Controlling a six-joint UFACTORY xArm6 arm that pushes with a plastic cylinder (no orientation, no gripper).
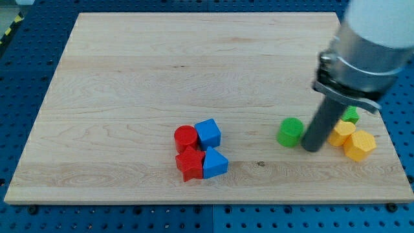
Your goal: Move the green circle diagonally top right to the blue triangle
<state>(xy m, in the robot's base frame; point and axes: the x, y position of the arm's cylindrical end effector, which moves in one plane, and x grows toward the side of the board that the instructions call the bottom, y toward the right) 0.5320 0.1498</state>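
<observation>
The green circle (290, 131) is a short green cylinder on the wooden board (129, 77), right of centre. The blue triangle (215, 163) lies lower and to the left of it, in a cluster touching a red block (189, 164). My tip (313, 147) is the lower end of the dark rod; it stands just right of the green circle, very close to it, and left of the yellow blocks.
A red cylinder (185, 137) and a blue cube (208, 133) sit just above the blue triangle. Two yellow blocks (342, 133) (359, 144) and another green block (350, 115), partly hidden by the arm, lie near the board's right edge.
</observation>
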